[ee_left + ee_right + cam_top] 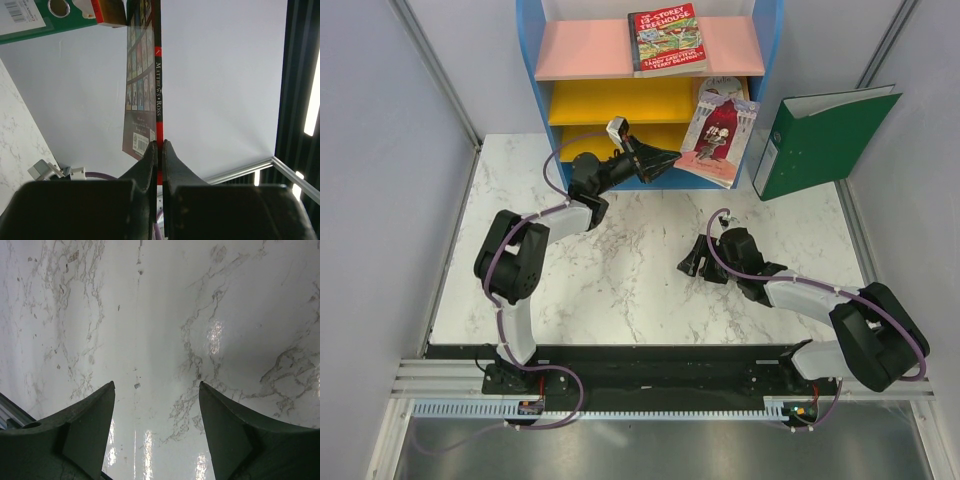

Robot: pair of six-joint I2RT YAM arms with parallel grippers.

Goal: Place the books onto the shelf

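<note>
Blk arms [510, 262], white links [520, 335], purple cables [549, 170], dark wedge-tipped right claw [156, 385]

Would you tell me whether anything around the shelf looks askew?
Yes: the illustrated book leans tilted at the shelf's lower right front, sticking out rather than lying squarely on a board.

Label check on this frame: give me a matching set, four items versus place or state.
1 Treehouse book
2 green binder
3 left gripper
4 right gripper

A open over bare table
B on pink top board
C shut on red-spined book
D standing right of the shelf

Pairs: 1-B, 2-D, 3-C, 4-A
</note>
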